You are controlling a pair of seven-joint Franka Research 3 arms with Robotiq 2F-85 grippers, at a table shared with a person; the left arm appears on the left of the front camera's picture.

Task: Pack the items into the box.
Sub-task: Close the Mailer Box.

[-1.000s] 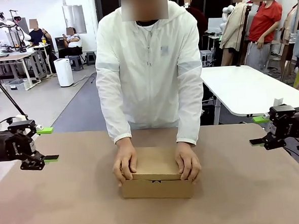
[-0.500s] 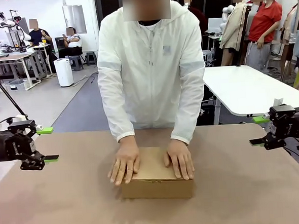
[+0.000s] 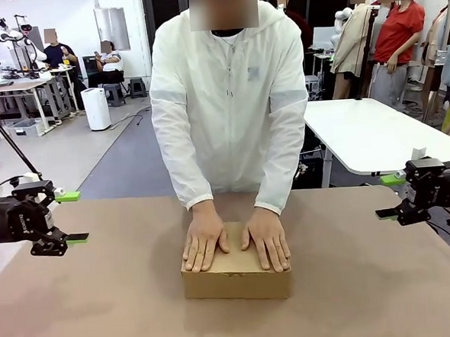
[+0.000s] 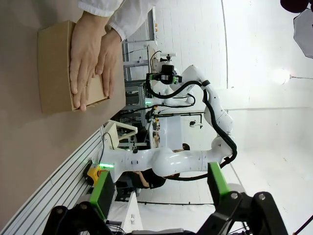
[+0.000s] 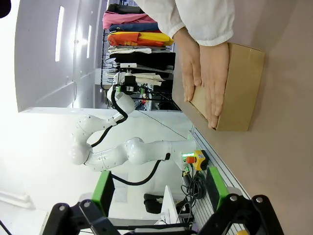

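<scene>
I see the box (image 3: pixel 237 273) in the middle of the brown table (image 3: pixel 103 298), close to my side. Its lid is down flat. It is plain brown cardboard. I cannot see what is inside it.

A person in a white jacket (image 3: pixel 233 107) stands at the far side of the table and leans over the box. The person's hands lie flat on the lid, side by side, fingers pointing toward me. One hand (image 3: pixel 204 244) is on the left part of the lid and the other hand (image 3: pixel 266 238) is on the right part. In my left wrist view I see the box (image 4: pixel 56 66) with both hands on top of it, and the same in my right wrist view (image 5: pixel 239 93).

My left gripper (image 3: pixel 72 217) hangs above the left edge of the table, well apart from the box. Its green pads stand wide apart and hold nothing. My right gripper (image 3: pixel 390 196) hangs above the right edge, also well apart from the box. Its jaws are wide too, with nothing between them.

Behind the person there is a white table (image 3: pixel 368 137).
</scene>
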